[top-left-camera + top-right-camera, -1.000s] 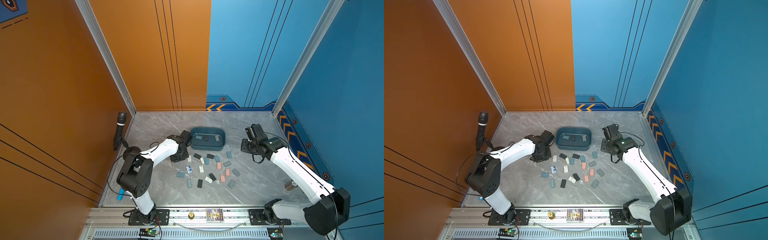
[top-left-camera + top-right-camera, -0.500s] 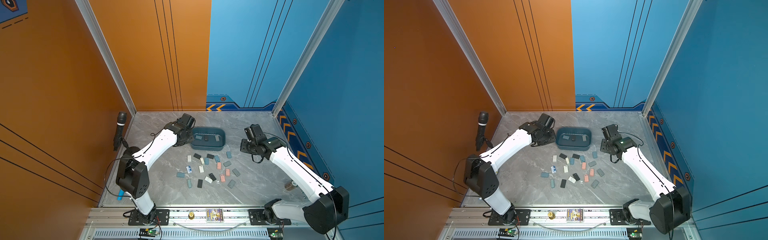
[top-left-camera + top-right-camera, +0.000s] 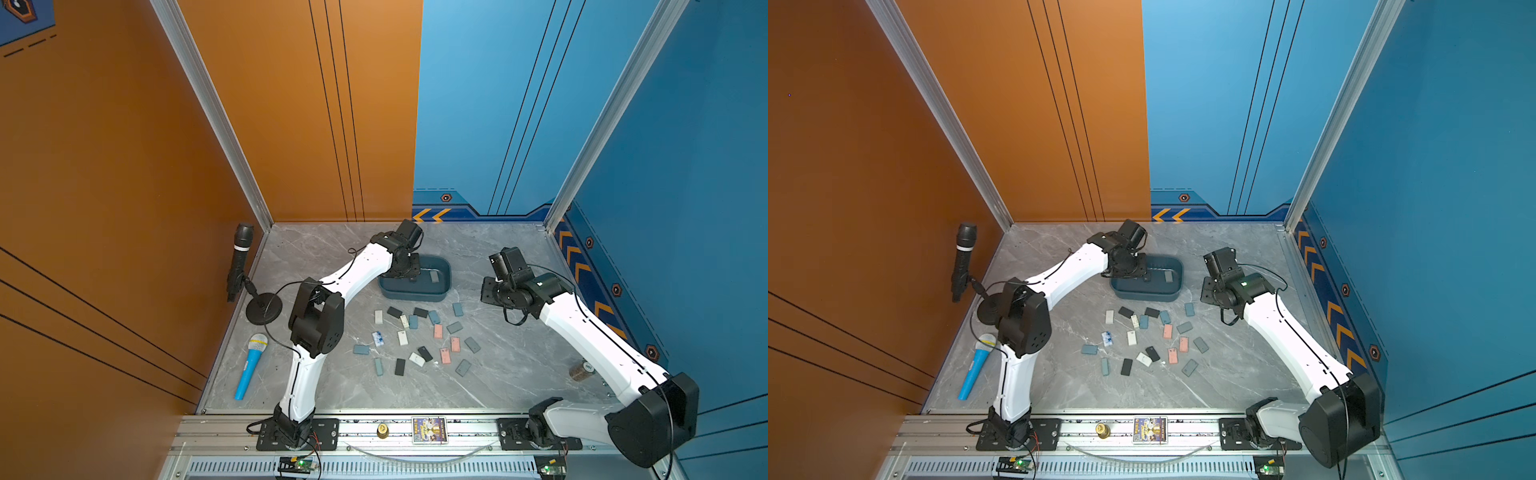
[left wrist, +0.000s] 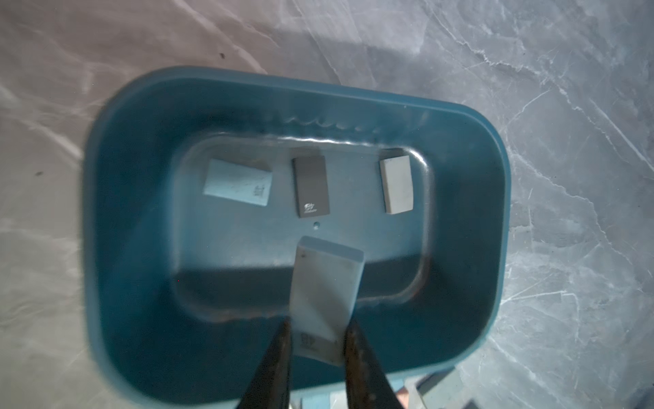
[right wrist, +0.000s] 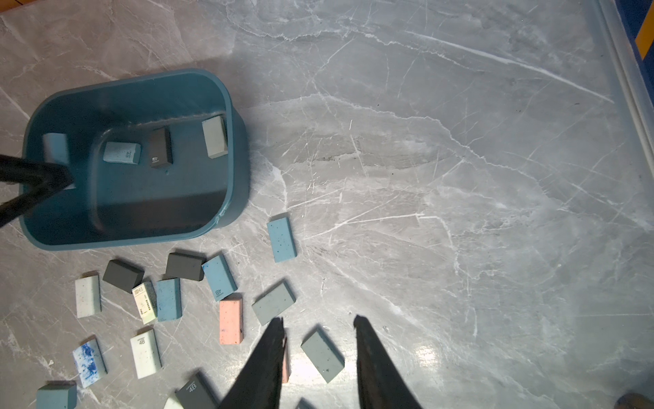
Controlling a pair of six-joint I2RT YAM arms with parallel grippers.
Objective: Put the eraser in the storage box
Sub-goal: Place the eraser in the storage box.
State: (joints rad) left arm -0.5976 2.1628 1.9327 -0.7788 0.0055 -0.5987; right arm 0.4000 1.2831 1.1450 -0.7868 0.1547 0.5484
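On the arm-base side of the storage box (image 3: 415, 296), loose erasers (image 3: 438, 331) lie scattered over the marble tabletop (image 3: 316, 257), the closest just beside the box's wall. The right gripper (image 5: 318, 322) hangs off the box's right end, its jaws apart and holding nothing (a grey eraser (image 5: 322, 354) lies on the table below the gap). Over the box's inside, the left gripper (image 4: 316, 327) is clamped on the pale blue eraser (image 4: 327, 283), which juts out above the box's floor. Farther in, three more erasers (image 4: 311, 186) rest on that floor, in a row along the box's far wall.
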